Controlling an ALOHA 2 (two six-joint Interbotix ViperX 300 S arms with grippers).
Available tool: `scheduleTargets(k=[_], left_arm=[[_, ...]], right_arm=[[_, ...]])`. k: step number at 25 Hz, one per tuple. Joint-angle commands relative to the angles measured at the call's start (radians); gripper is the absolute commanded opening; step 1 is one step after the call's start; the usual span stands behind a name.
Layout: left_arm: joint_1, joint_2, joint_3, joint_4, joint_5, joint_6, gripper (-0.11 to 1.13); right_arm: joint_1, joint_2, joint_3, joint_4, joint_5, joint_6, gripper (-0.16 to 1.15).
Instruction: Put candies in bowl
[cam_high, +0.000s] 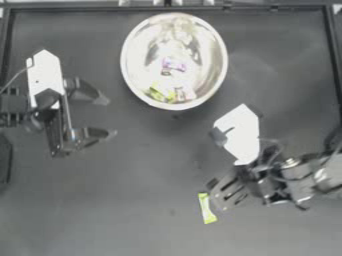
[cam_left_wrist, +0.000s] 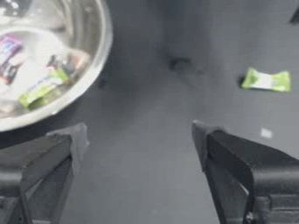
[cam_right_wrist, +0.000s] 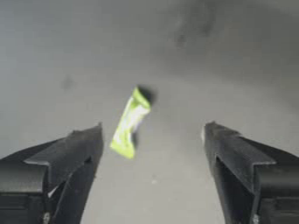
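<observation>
While no wrapper writing reads, right gripper (cam_high: 224, 192) jaws gape beside yellow-green candy (cam_high: 206, 208).

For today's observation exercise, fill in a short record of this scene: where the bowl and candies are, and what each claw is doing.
bowl: silver bowl at the table's far middle
candies inside: several, including a pink-purple one and a yellow-green one
candy outside: one yellow-green candy lying on the dark table
right claw: right claw open, just beside the loose candy
left claw: left claw open, empty, left of the bowl
</observation>
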Motion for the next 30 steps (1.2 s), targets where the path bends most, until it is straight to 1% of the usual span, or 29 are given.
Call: scheduleTargets(k=[1, 4, 7, 11, 15, 30], left_arm=[[-0.011, -0.023, 0.003, -0.002, -0.014, -0.002, 1.01], [-0.015, -0.021, 0.009, -0.002, -0.014, -0.002, 1.01], [-0.015, -0.026, 0.015, -0.002, -0.026, 0.0, 1.01], [-0.015, -0.028, 0.023, -0.002, -0.034, -0.002, 1.01], [-0.017, -0.028, 0.032, -0.002, -0.038, -0.002, 1.0], [-0.017, -0.026, 0.051, -0.002, -0.067, 0.003, 1.0]], right_arm=[[0.006, 0.057, -0.064, 0.043, -0.008, -0.003, 0.96], [0.012, 0.101, -0.083, 0.051, -0.009, 0.02, 0.96], [0.015, 0.144, -0.091, 0.077, -0.015, 0.031, 0.96], [0.015, 0.192, -0.087, 0.095, -0.075, 0.046, 0.96], [0.017, 0.229, -0.084, 0.095, -0.114, 0.089, 0.96], [0.041, 0.304, -0.104, 0.091, -0.118, 0.201, 0.96]])
